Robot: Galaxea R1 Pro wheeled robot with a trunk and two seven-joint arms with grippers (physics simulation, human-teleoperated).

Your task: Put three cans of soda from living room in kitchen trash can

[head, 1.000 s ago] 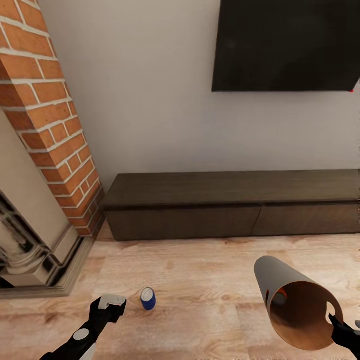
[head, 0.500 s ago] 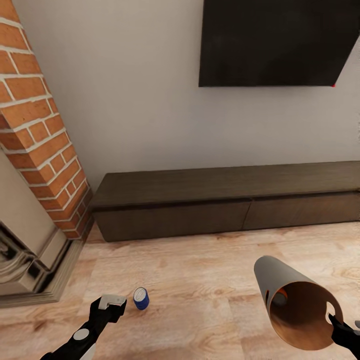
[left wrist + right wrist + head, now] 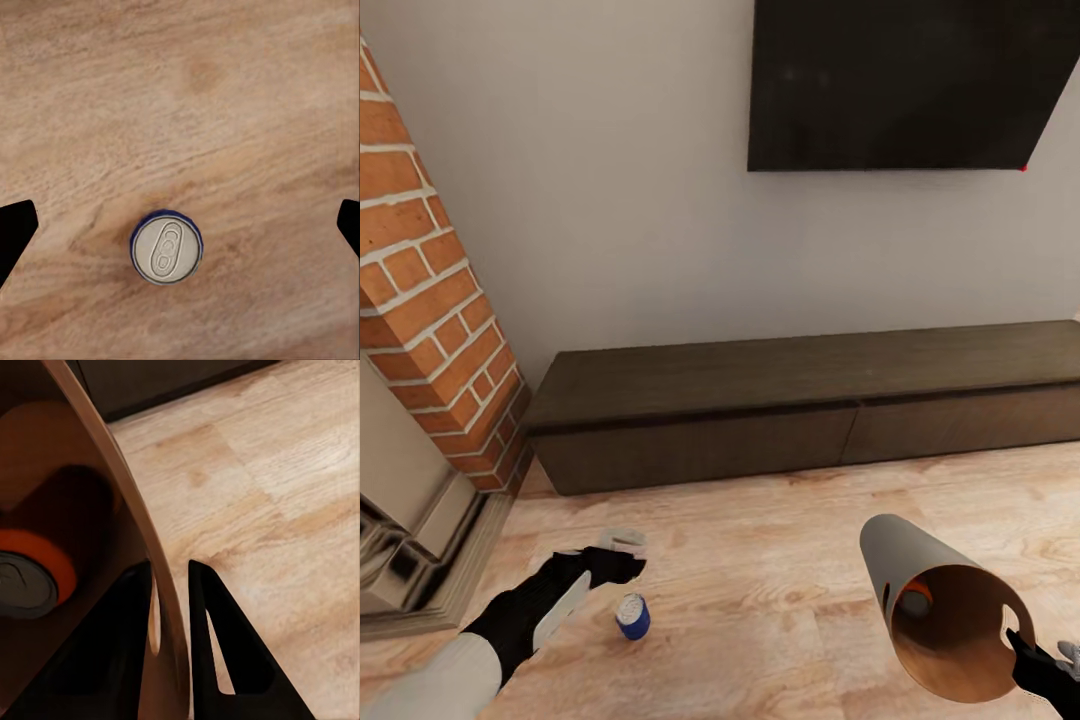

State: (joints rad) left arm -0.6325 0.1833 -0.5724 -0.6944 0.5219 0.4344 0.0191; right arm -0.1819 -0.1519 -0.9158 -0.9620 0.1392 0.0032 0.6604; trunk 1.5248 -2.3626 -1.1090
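Hovering our left gripper (image 3: 180, 225) above the dark blue can (image 3: 632, 616), we see in the left wrist view its silver top (image 3: 166, 250) between the two dark fingertips (image 3: 15, 229), which stand spread wide with nothing held. The can stands upright on the wooden floor (image 3: 760, 560), well out from the low dark cabinet (image 3: 800, 400) along the wall and off to the side of the brick fireplace (image 3: 430, 300).

Our right gripper (image 3: 169, 615) pinches the rim of the tash can (image 3: 940, 610), one finger inside the wall and one outside, closed on it. The bin hangs tilted with its mouth toward us, and an orange can (image 3: 34, 574) lies inside on the brown wall.

For the pickup, we judge the can sits slightly off the midline between the fingertips, so we should centre over it first, then descend straight until the fingers flank its side below the rim, and close gently; a slanted approach could tip it and send it rolling. We should also keep the bin's mouth raised so the orange can does not slide out.
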